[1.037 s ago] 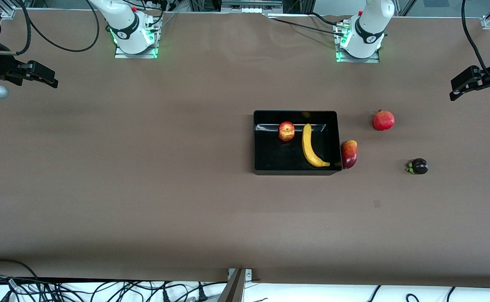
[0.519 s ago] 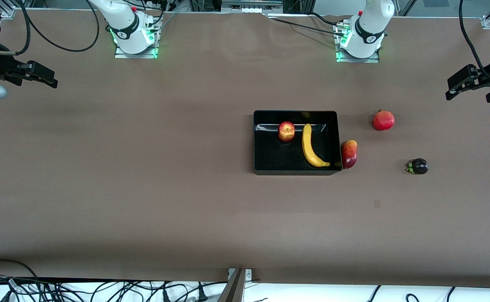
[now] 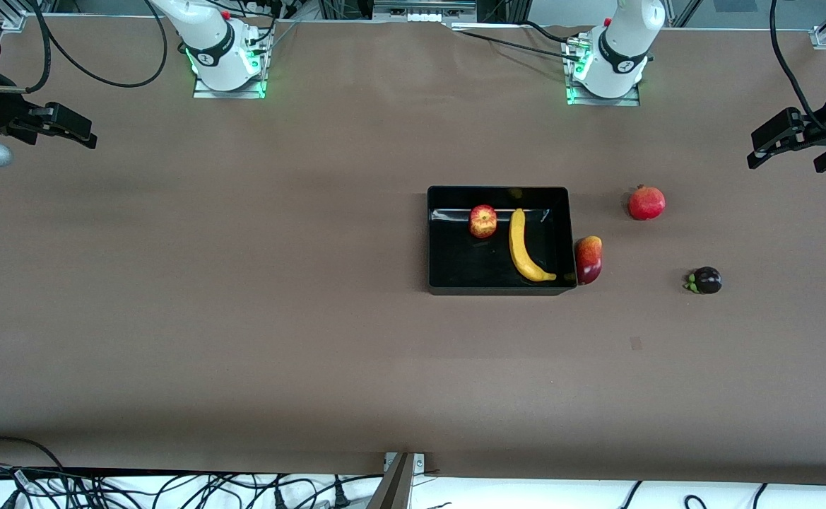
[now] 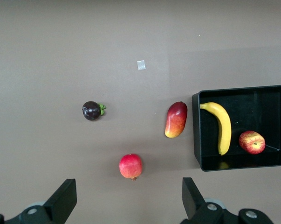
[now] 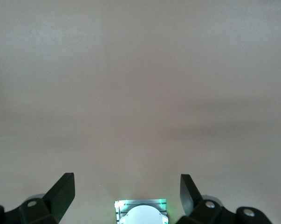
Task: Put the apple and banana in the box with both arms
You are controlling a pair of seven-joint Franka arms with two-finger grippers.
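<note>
The apple [image 3: 482, 220] and the banana [image 3: 522, 246] lie side by side in the black box [image 3: 455, 268]. Nothing touches them. My left gripper [image 3: 786, 161] is open and empty, up in the air over the table edge at the left arm's end. Its wrist view shows its open fingers [image 4: 65, 200], the box [image 4: 196, 135], the banana [image 4: 222, 126] and the apple [image 4: 252, 142]. My right gripper [image 3: 80, 134] is open and empty, over the table edge at the right arm's end. In its own view [image 5: 126, 184] it shows over bare table.
A red and orange mango-like fruit [image 3: 588, 259] lies just beside the box's outer wall toward the left arm's end. A pomegranate [image 3: 646, 203] and a dark mangosteen [image 3: 706, 281] lie farther toward that end. The right arm's base [image 5: 141, 212] shows in the right wrist view.
My left gripper has drifted slightly toward the table's middle and the robots' bases. The right gripper, the fruits and the box have not moved.
</note>
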